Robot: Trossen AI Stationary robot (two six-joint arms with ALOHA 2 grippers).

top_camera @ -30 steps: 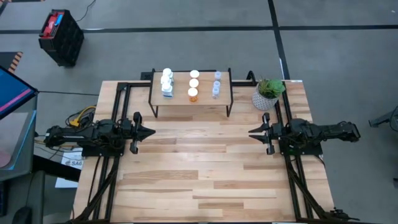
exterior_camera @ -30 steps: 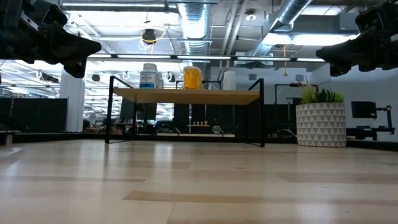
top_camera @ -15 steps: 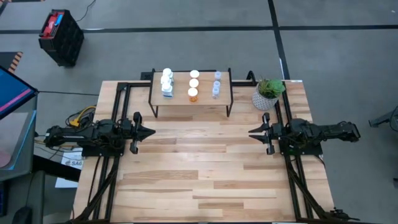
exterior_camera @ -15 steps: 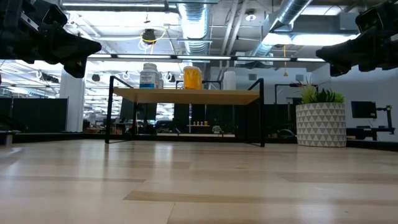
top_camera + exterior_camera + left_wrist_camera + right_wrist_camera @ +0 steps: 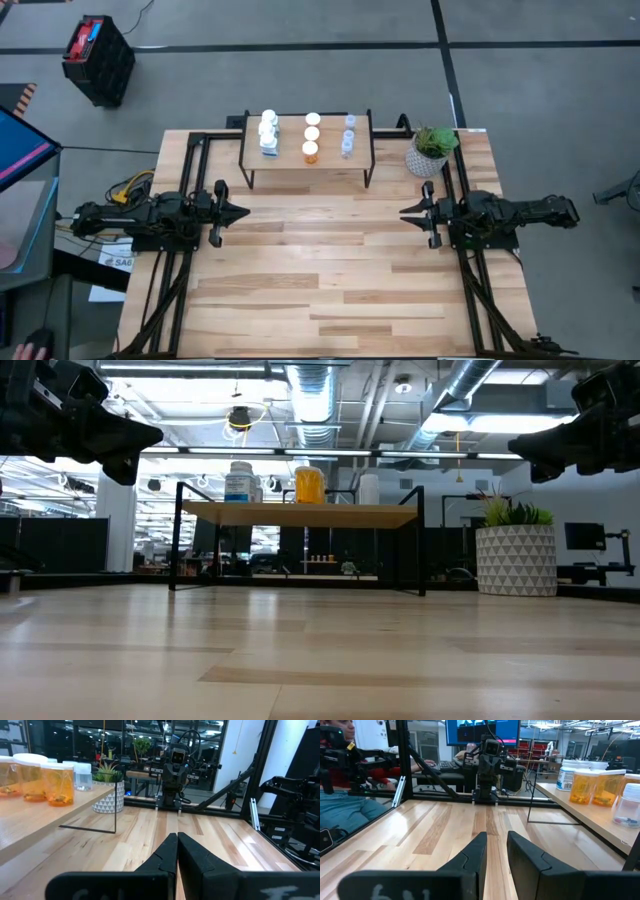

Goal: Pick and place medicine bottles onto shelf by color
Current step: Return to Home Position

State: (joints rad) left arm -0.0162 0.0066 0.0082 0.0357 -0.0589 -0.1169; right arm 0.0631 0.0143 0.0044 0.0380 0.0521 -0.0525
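Wooden table (image 5: 320,285) from above: the small low rack with a light wooden top (image 5: 288,152) stands at its far edge. On it, in three rows, stand white bottles with blue marks (image 5: 268,133), orange bottles with white caps (image 5: 311,135) and clear pale-blue bottles (image 5: 349,135). My left claw (image 5: 243,212) and right claw (image 5: 405,213) face each other, well apart. From table height, the label writing is too small to read. My left wrist camera shows fingers pressed together, empty. My right wrist camera shows fingers a little apart, empty.

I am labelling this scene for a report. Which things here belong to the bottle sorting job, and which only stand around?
Job:
white bottles, orange bottles, clear bottles, all on the shelf
left gripper, shut, at the left side
right gripper, open, at the right side

Around:
potted plant beside the shelf
black crate on the floor
screen at far left
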